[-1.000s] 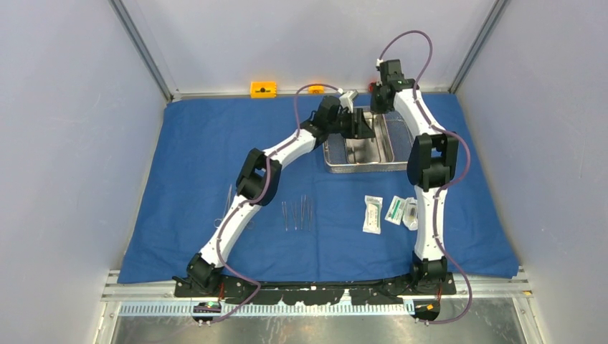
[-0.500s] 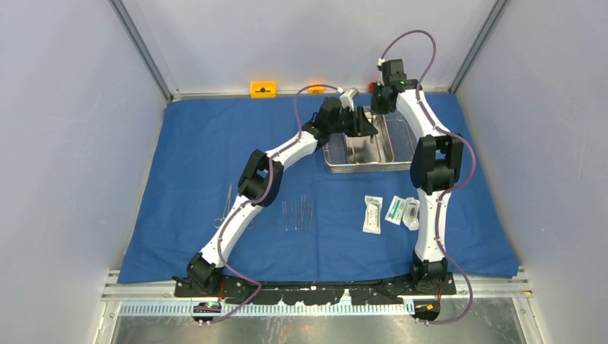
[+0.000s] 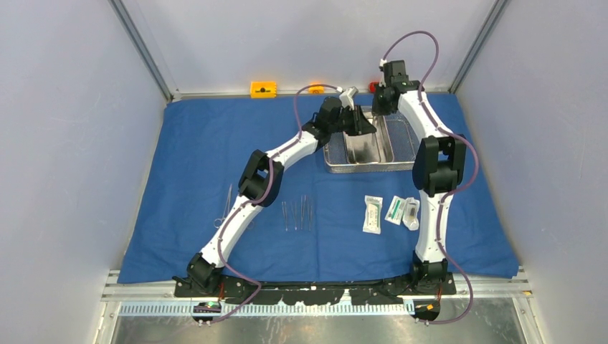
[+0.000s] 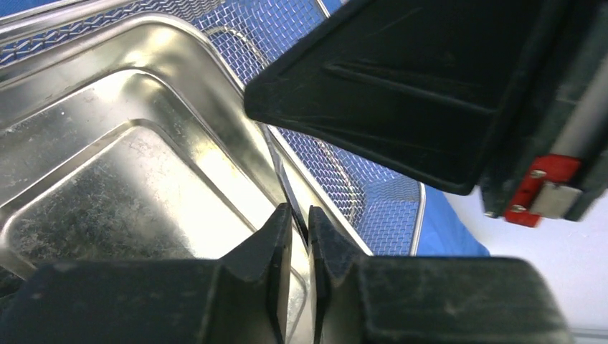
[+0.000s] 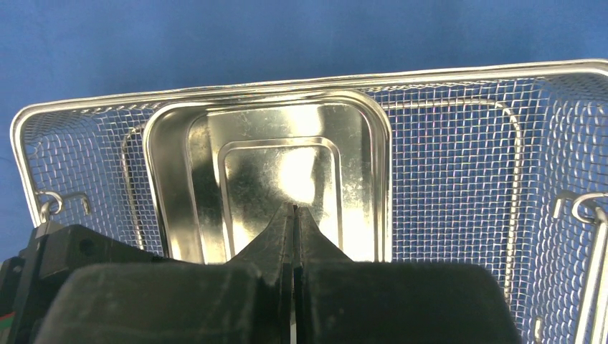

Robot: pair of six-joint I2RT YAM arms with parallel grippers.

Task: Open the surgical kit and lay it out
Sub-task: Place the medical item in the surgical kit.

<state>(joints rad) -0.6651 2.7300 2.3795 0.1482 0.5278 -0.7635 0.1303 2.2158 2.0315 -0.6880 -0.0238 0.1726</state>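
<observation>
Nearest the arm bases, well short of both pincers, the slim instruments lie on the blue cloth (image 3: 179,165). A pair of scissors (image 3: 228,204) is well to the left of the left pincer and beside that arm's lower link. A row of forceps and tweezers (image 3: 297,213) lies side by side, nearer in line with the left pincer. Three white packets (image 3: 395,209) sit close together, near the right arm and well short of the right pincer.

Farther out, the wire-mesh basket (image 5: 444,179) rests on the cloth with the steel tray (image 5: 208,179) inside it, toward its left end. The left pincer (image 4: 300,215) has its fingers nearly together on a slim metal instrument, which runs from the right pincer's tips into the narrow gap between them. The right pincer (image 5: 294,209) is at the basket's far side, just beyond the left pincer. Its fingers are pressed together over the tray, pinching the same instrument.

Beyond both pincers, off the cloth's far edge, stand two orange blocks (image 3: 263,89) to the left and a small red block (image 3: 373,87) just behind the right pincer.
</observation>
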